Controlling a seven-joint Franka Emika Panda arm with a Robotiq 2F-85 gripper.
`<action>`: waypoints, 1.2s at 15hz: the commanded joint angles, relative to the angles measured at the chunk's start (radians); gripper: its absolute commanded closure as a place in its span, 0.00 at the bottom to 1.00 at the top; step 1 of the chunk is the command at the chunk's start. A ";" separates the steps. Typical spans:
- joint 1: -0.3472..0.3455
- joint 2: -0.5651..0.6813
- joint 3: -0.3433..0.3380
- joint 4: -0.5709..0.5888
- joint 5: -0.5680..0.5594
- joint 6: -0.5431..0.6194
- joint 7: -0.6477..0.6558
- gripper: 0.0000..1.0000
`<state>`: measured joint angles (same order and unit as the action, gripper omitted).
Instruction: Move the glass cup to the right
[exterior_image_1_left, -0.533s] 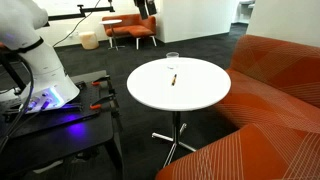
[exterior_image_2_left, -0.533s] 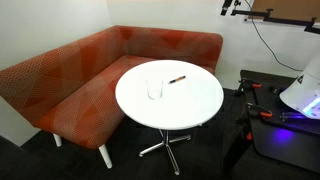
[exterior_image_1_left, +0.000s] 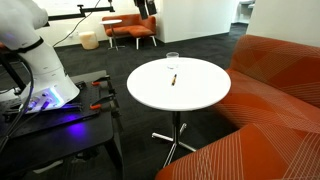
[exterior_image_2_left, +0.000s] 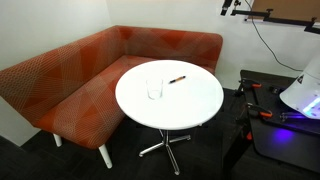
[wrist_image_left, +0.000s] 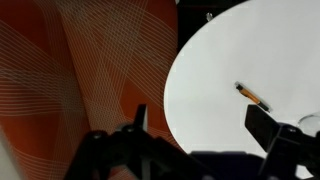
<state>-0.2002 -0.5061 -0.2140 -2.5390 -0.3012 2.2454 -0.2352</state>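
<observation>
Approach step: jaws apart, empty, well clear of the table (exterior_image_2_left: 190, 110). Next, descend around the glass cup (exterior_image_2_left: 154, 90), about eight o'clock from the pen (exterior_image_2_left: 177, 78); the wrist view perhaps misses it.

Both exterior views are evenly lit, a little soft and low in detail. The table (exterior_image_1_left: 200, 95) glares near white, with dim shadow beneath it. A violet glow sits by my base (exterior_image_1_left: 45, 75). My wrist view is blurred, and my gripper (wrist_image_left: 200, 122) shows only as a dark silhouette.
</observation>
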 joint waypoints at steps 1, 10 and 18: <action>0.011 0.008 0.033 0.017 0.001 0.017 0.027 0.00; 0.132 0.167 0.151 0.142 0.115 0.188 0.148 0.00; 0.199 0.407 0.244 0.321 0.230 0.206 0.314 0.00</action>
<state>-0.0237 -0.1902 0.0203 -2.2983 -0.1203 2.4407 0.0553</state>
